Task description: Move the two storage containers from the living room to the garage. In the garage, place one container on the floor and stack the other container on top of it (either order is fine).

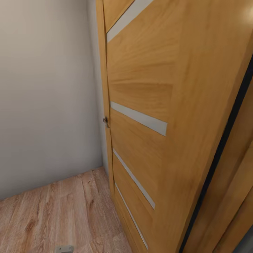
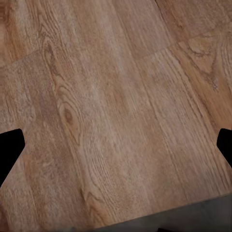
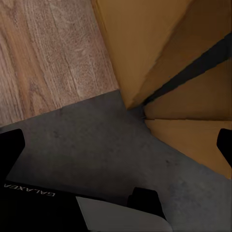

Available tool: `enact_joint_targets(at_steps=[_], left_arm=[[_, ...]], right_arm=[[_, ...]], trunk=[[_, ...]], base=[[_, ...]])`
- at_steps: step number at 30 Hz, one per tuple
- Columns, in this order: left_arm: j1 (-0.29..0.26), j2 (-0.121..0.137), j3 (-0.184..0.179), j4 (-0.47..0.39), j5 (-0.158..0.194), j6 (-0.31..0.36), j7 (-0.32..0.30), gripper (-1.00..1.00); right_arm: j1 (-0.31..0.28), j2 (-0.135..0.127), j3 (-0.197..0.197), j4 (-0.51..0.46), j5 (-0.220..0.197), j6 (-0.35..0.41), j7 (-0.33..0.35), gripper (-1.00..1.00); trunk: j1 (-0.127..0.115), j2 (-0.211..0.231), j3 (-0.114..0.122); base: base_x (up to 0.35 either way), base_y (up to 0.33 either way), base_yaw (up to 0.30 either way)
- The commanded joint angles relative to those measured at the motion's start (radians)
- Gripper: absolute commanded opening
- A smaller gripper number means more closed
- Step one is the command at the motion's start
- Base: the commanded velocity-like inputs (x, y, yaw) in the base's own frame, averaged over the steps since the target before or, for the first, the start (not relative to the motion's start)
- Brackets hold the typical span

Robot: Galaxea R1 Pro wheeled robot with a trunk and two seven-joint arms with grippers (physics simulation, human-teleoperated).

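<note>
A wooden door [image 1: 158,105] with slanted pale glass slats [image 1: 138,117] stands hard against the head camera, swung open and taking up most of the right of the frame, its small round knob [image 1: 105,121] showing at the far edge. A dark gap [image 1: 225,140] runs down between the door and the wood frame [image 1: 239,196] at the far right. Left of the door rises a plain pale wall [image 1: 45,98], meeting a light wood-plank floor [image 1: 59,214] below; a small grey part of the robot [image 1: 64,249] pokes in at the bottom edge.

In the left wrist view, the left gripper [image 2: 116,145] hangs over the same wood planks, its two dark fingertips [image 2: 9,145] set wide apart at the picture's sides, nothing between them.

In the right wrist view, the right gripper [image 3: 116,145] likewise has its jaws spread and empty, above the seam where wood planks [image 3: 48,53] meet grey concrete floor [image 3: 96,140], beside the foot of the door [image 3: 140,43]. A dark robot part marked GALAXEA [image 3: 29,193] sits below.

Neither storage container appears in any of the three views, so their whereabouts cannot be told.
</note>
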State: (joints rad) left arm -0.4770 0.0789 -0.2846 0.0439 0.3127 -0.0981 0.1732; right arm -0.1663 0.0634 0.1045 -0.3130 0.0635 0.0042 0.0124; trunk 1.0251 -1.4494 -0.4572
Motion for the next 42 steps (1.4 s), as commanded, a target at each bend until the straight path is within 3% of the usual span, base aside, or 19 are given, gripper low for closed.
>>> enact_joint_targets(at_steps=[1, 42], left_arm=[[-0.002, -0.001, -0.008, 0.004, 0.008, -0.006, 0.0, 1.0], [-0.002, -0.001, -0.008, 0.004, 0.008, -0.006, 0.0, 1.0]], right_arm=[[-0.001, -0.001, -0.003, -0.003, 0.01, 0.0, 0.001, 1.0], [-0.001, -0.002, -0.003, -0.003, 0.01, 0.0, 0.001, 1.0]], trunk=[[0.0, -0.001, -0.001], [0.0, -0.001, -0.001]], base=[[0.0, 0.0, 0.282], [0.0, 0.0, 0.282]])
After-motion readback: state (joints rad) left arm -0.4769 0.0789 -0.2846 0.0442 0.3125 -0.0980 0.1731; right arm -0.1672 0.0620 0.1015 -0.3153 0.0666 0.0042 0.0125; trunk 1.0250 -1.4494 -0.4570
